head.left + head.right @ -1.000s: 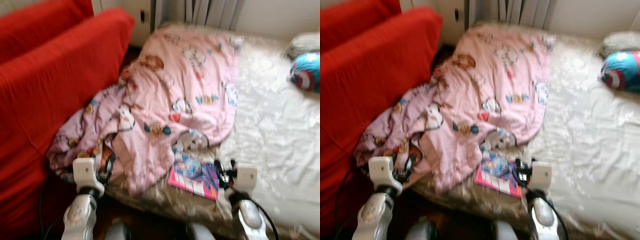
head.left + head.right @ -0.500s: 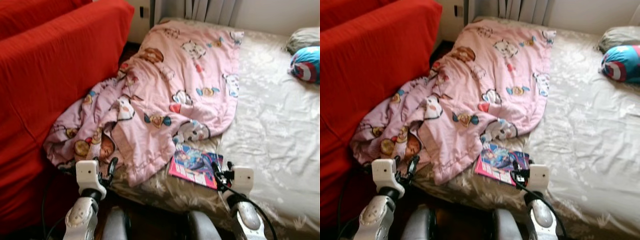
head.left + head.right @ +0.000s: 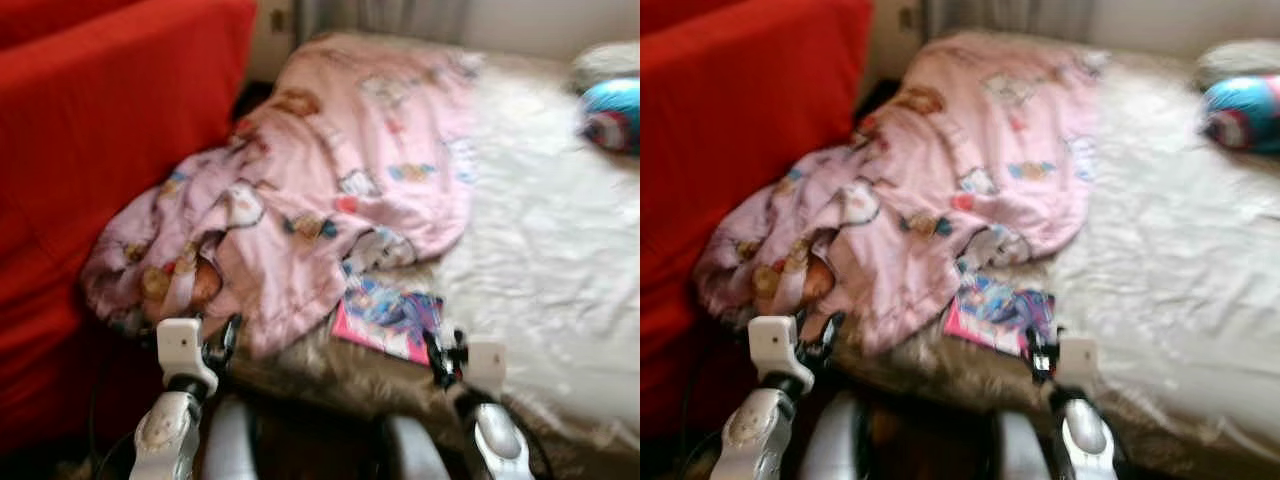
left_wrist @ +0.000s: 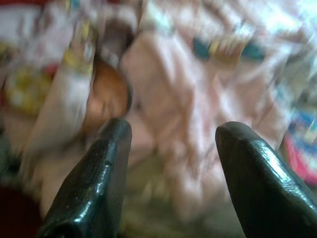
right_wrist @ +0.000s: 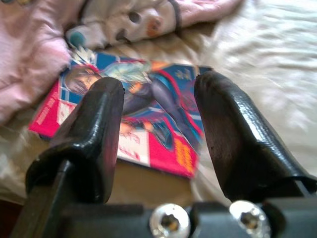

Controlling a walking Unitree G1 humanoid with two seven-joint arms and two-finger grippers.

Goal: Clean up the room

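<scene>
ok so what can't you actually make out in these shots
- Book: cover text unreadable, blurred in the eye views, and the right gripper fingers cover part of it in the right wrist view.
- Blanket: cartoon prints smeared by motion blur; the book's far corner lies under its edge.
- Blue cushion: cut off by the picture's right edge.
- Left gripper: open before the blanket, but that wrist view is too blurred to judge contact.

Daylit but motion-blurred throughout; glare bleaches the bedsheet (image 3: 540,260) (worst at right), while the floor below sits in deep shadow.
</scene>
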